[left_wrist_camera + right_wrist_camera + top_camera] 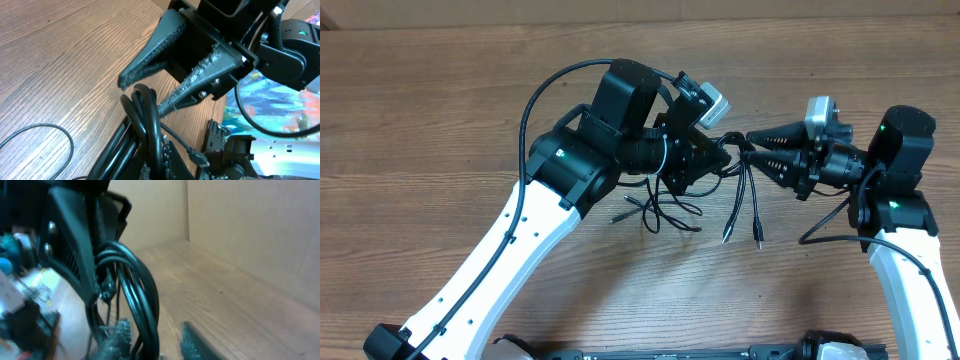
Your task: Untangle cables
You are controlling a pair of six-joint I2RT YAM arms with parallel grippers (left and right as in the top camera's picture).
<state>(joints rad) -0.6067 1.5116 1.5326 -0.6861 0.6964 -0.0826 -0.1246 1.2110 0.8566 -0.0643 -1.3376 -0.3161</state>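
Partly open, right gripper (pixel 750 146) straddles cables (pixel 757 215) the left gripper (pixel 723 150) pinches.

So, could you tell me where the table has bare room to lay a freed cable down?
The table is bare outside the left arm, along its far edge, and between that arm and the right arm, below the dangling plugs. It is crowded at the centre, around the cables.

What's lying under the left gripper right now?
Below the left gripper, loose loops of the cables rest on the table, with two plug ends trailing toward the near edge. The left wrist covers the grip from overhead, so how strands cross there is hidden.
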